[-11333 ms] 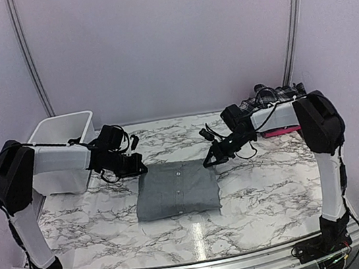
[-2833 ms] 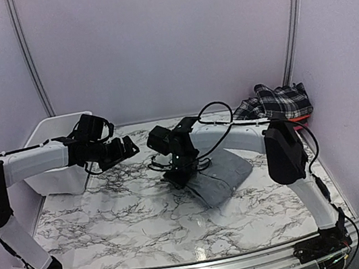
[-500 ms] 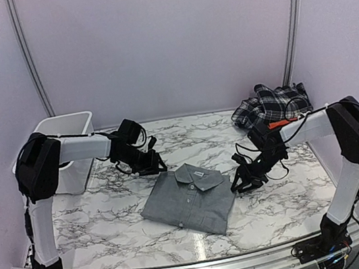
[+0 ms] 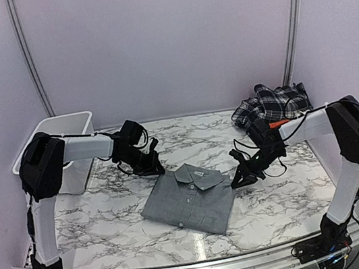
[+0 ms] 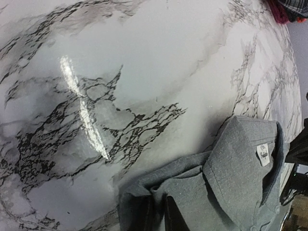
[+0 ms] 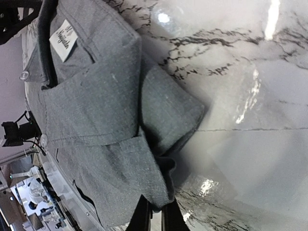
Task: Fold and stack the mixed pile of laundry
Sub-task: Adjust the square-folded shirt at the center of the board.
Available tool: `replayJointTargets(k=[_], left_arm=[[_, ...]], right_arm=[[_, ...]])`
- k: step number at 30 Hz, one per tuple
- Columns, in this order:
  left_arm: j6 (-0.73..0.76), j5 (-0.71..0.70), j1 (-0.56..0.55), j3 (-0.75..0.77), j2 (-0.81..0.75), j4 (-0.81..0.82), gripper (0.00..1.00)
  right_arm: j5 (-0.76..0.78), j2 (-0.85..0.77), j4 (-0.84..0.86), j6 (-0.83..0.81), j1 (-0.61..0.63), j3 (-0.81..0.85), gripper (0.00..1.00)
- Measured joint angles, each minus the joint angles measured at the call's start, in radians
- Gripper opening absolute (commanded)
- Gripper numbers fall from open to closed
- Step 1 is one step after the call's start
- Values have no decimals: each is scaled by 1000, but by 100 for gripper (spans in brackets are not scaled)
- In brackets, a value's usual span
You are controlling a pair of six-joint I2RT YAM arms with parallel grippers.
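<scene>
A folded grey collared shirt (image 4: 189,198) lies buttoned side up in the middle of the marble table (image 4: 280,207), collar toward the back. My left gripper (image 4: 160,169) sits at its back left corner. In the left wrist view this left gripper (image 5: 159,219) is shut on a fold of the shirt (image 5: 231,178). My right gripper (image 4: 236,181) is at the shirt's right edge. The right wrist view shows the right gripper (image 6: 156,216) pinching the side edge of the shirt (image 6: 96,101). A black-and-white plaid piece (image 4: 273,102) lies heaped at the back right, with a red-pink piece (image 4: 277,123) under it.
A white basket (image 4: 63,136) stands at the back left, behind my left arm. The plaid heap sits just behind my right forearm. White walls close the table in at the back and sides, and a metal rail (image 4: 200,267) runs along the front.
Both grippers have closed on the shirt's edges. The right gripper has moved right and toward the front, onto the right edge. The shirt has not moved in the last half second.
</scene>
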Motion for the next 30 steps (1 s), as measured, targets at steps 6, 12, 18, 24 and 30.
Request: replayJointTargets(k=[6, 12, 18, 24, 30], left_arm=[[13, 2, 0, 0, -2, -2, 0], [18, -5, 0, -14, -39, -17, 0], [24, -9, 0, -36, -75, -21, 0], [38, -10, 0, -38, -77, -23, 1], [42, -12, 0, -42, -77, -26, 27]], right_arm=[[-5, -16, 1, -8, 0, 17, 0], [-4, -71, -5, -40, 0, 45, 0], [0, -85, -15, -77, 4, 67, 0], [12, -72, -31, -90, 16, 93, 0], [25, -63, -31, -92, 24, 99, 0]])
